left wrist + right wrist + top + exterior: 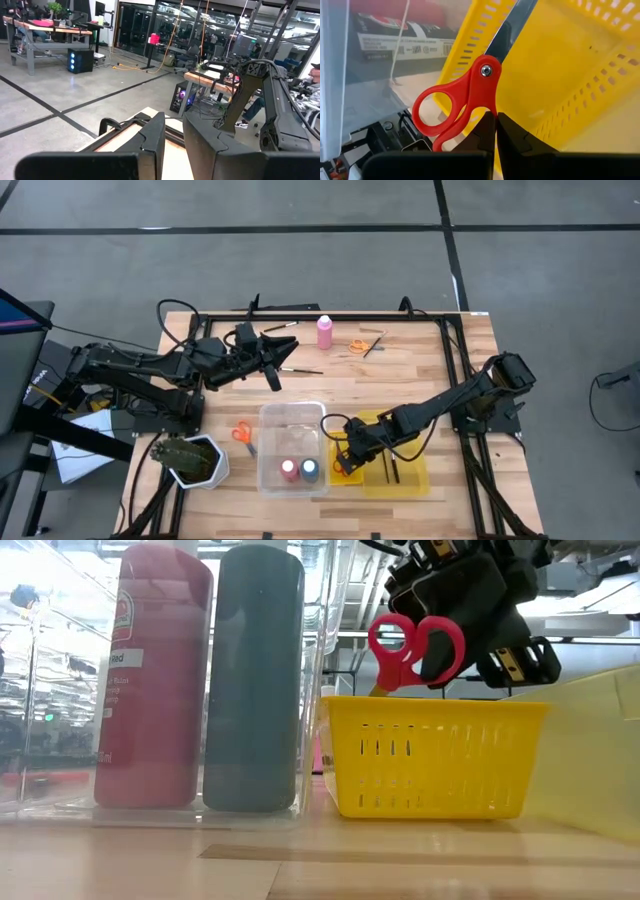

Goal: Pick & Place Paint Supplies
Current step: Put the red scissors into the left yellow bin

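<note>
Scissors (465,97) hang in the closed right end effector (495,125) above the yellow bin (435,755), near the desk's front edge. Left end effector (272,365) waits near the back edge, fingers nearly together, holding nothing.

Right gripper (440,645) hangs above the yellow basket (435,765), clamped on red-handled scissors (412,645). The handle loops stand clear above the rim, blades angling down behind the slotted wall. Left of the basket, just beside it, sits the clear bin (315,690), and two bottles stand upright inside, side by side: the red bottle (155,680) on the left, the dark blue bottle (255,680) next to it.
</note>
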You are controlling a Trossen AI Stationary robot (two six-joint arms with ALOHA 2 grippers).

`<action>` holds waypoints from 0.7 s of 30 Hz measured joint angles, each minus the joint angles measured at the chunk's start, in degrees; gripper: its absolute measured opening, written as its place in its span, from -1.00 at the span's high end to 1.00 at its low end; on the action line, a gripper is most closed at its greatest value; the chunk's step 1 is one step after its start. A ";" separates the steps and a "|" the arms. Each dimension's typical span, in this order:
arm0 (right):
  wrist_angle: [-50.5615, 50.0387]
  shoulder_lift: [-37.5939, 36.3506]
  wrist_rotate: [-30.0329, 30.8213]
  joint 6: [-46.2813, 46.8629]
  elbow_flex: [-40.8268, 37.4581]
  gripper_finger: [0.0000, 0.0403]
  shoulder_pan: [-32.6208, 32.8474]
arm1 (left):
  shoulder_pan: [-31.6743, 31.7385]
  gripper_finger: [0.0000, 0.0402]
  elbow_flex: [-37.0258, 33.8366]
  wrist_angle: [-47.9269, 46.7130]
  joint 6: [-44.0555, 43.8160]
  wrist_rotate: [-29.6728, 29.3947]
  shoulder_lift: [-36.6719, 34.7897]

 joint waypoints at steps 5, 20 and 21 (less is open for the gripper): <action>0.00 0.00 -0.02 -0.01 0.00 0.96 0.04 | 0.00 0.69 0.00 0.00 0.00 0.00 0.00; -0.50 -0.02 0.10 0.00 0.00 0.72 -0.43 | 0.01 0.69 0.00 0.02 -0.02 0.61 0.00; -0.49 -0.02 0.15 -0.10 0.00 0.69 -0.45 | 0.00 0.69 0.00 0.02 -0.02 0.68 0.00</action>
